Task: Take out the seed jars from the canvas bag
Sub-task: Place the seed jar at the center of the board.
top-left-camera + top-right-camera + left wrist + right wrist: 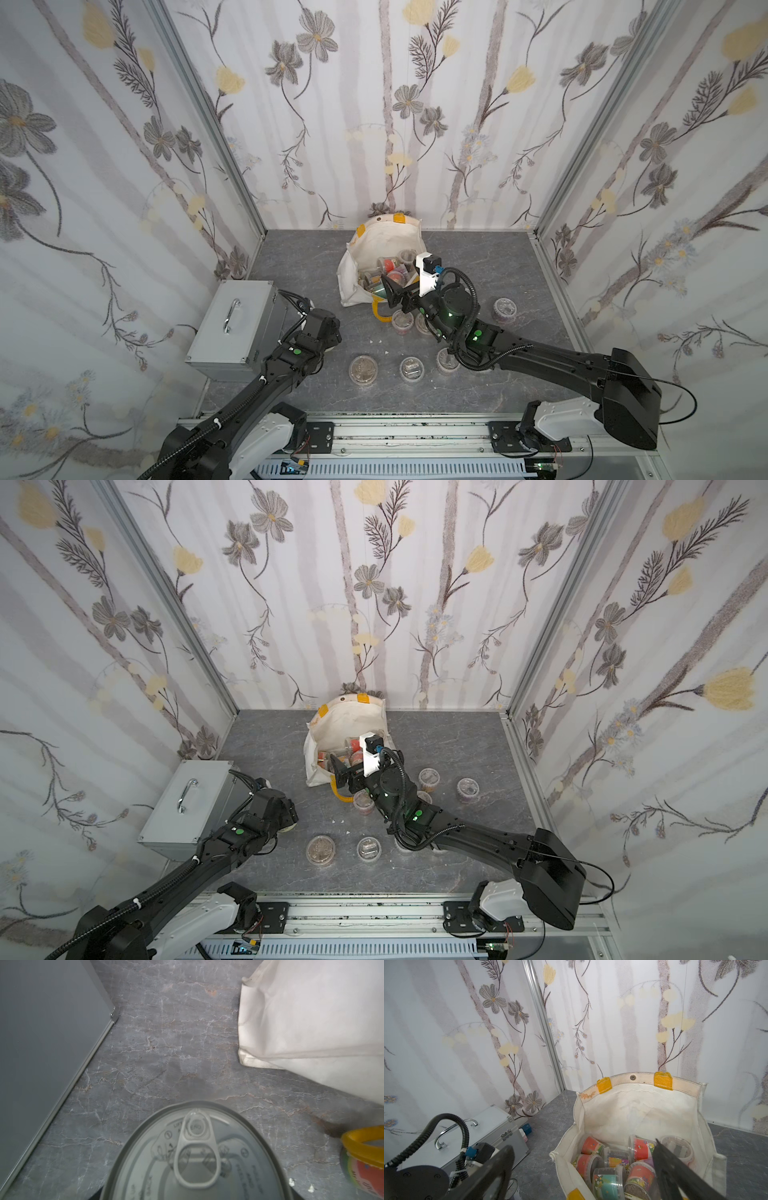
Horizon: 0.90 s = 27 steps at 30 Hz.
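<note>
reaching into the canvas bag for another seed jar

judging the seed jars (641,1149) as light, stiff and probably slick: thin clear plastic, smooth round walls, likely skidding or rolling if pinched off centre. favouring a hold across the side wall just under the lid, on whichever jar is lying uppermost, and steering clear of the soft cloth. showing as squat clear tubs with clear lids, brownish-grey fill, and red, orange or teal label bands. lying jumbled, some tipped on their sides, at the bottom of the canvas bag (639,1109), cream with yellow tabs, slumping open at twelve o'clock on the table (478,266). counting several freed jars (363,370) already out on the table, from four to six o'clock of the bag. poising the right pincer (400,287) released at the bag's mouth, jaws spread wide, nothing between them. hanging the left pincer (326,336) at seven o'clock of the bag, beside the metal box (232,324); seeing a tin can (197,1157) filling its wrist view, clenched in its jaws.
</note>
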Tool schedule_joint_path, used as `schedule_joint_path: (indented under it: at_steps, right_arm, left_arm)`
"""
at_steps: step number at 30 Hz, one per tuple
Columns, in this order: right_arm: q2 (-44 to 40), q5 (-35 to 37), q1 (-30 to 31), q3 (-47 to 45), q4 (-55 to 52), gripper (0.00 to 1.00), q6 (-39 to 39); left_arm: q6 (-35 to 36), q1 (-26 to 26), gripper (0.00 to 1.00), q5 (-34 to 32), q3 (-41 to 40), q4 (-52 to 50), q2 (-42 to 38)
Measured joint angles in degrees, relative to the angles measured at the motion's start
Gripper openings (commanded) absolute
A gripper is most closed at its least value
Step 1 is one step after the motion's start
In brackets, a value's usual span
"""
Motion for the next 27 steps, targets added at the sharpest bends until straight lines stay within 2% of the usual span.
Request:
schedule_joint_path:
  at_steps: [8, 12, 17, 27]
  right_arm:
    - [0.59, -0.5, -2.38, 0.2, -2.51, 1.0, 2.27]
    - [0.63, -0.96, -3.23, 0.63, -3.52, 1.0, 2.99]
    - [0.63, -2.01, -3.8, 0.7, -5.11, 1.0, 3.61]
    - [0.63, -2.51, -5.03, 1.62, -6.38, 1.0, 3.72]
  left_arm:
    - [-1.57, -7.39, 0.69, -0.24, -5.68, 3.45, -1.33]
    - [-1.2, -10.23, 0.69, -0.13, -7.15, 8.92, -0.04]
    - [-0.07, -14.21, 0.71, 2.93, -7.34, 14.08, 2.19]
    - [3.54, -16.68, 0.98, 7.32, -5.22, 17.27, 7.74]
